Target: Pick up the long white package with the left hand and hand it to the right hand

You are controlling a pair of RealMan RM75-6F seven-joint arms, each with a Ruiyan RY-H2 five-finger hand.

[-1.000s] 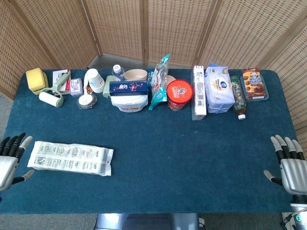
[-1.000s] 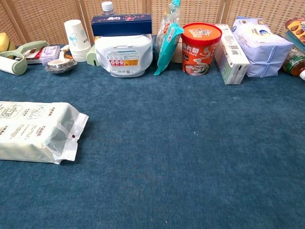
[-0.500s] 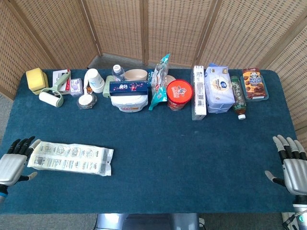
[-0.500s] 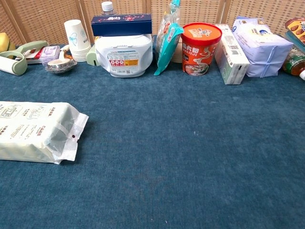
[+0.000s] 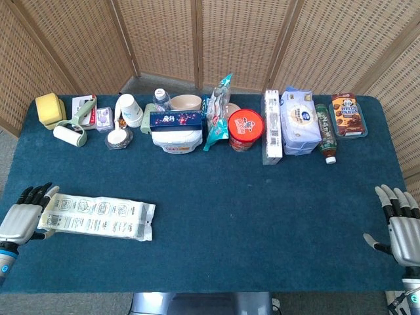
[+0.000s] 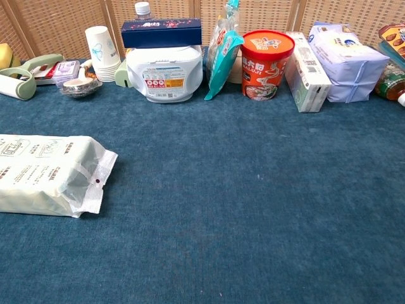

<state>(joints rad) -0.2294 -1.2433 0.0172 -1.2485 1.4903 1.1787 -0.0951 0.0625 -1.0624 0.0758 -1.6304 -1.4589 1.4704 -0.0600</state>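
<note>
The long white package [image 5: 97, 216] lies flat on the blue table at the near left, its length running left to right; the chest view shows its right end [image 6: 54, 174]. My left hand [image 5: 22, 218] is right at the package's left end, fingers spread and holding nothing; whether it touches the wrapper I cannot tell. At the table's near right corner my right hand [image 5: 401, 224] hovers with fingers apart, empty, far from the package. Neither hand appears in the chest view.
A row of goods lines the table's far edge: lint roller [image 5: 69, 134], paper cups [image 5: 130, 109], wipes tub [image 6: 164, 73], teal snack bag [image 5: 218, 111], red noodle cup [image 5: 246, 129], long white box [image 5: 272, 126], tissue pack [image 5: 300, 120], bottle [image 5: 325, 134], biscuit box [image 5: 348, 114]. Wicker screens stand behind.
My left hand has moved right and inward, closing up to the package's left end. The right hand has barely moved. The package has not moved.
</note>
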